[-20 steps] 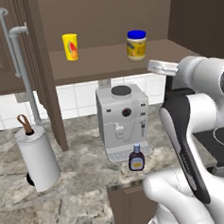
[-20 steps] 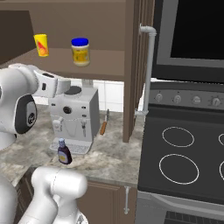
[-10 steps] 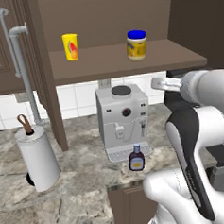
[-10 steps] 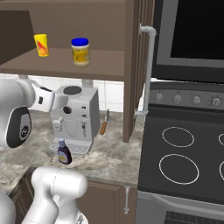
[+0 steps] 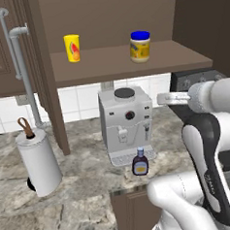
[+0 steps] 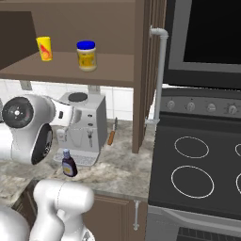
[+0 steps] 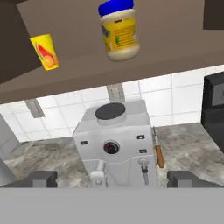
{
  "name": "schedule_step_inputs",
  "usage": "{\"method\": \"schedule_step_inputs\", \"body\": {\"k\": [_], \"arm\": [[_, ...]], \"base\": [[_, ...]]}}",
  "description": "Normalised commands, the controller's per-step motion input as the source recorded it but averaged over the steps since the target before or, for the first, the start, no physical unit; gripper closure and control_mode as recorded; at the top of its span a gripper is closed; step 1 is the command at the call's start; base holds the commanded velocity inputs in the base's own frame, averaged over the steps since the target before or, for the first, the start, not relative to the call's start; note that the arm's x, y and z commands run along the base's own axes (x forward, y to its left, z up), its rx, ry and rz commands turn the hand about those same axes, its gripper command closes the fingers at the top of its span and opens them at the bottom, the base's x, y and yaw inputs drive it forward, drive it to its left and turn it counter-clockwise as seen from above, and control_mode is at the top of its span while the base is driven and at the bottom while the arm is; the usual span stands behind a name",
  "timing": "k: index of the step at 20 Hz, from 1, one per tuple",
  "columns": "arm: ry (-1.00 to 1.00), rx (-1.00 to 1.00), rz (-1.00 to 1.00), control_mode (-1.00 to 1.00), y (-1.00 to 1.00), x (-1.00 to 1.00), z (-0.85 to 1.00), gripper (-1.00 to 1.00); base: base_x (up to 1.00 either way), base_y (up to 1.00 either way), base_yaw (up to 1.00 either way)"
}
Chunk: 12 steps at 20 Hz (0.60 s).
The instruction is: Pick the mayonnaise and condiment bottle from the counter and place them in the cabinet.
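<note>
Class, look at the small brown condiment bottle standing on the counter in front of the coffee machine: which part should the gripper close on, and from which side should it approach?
Grip the condiment bottle across its wider brown body below the narrow neck, coming from the open front. It stands upright with the coffee machine close behind it. The open gripper is empty.

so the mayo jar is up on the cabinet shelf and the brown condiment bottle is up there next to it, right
Not quite. The mayonnaise is on the cabinet shelf, but the condiment bottle is down on the counter, in front of the coffee machine. The left base view shows it; beside the jar stands a yellow cup.
</note>
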Motion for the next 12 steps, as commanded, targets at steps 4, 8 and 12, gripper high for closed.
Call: {"method": "schedule_step_inputs", "body": {"k": [4,8,12], "arm": [[0.05,0.0,0.28,-1.0,-0.06,0.39,-0.53,-1.0],[0.09,0.0,0.22,-1.0,0.0,0.33,-0.56,-1.0],[0.11,-0.01,0.14,-1.0,0.07,0.2,-0.62,-1.0]], "base": [[0.0,0.0,0.0],[0.0,0.0,0.0],[0.0,0.0,0.0]]}}
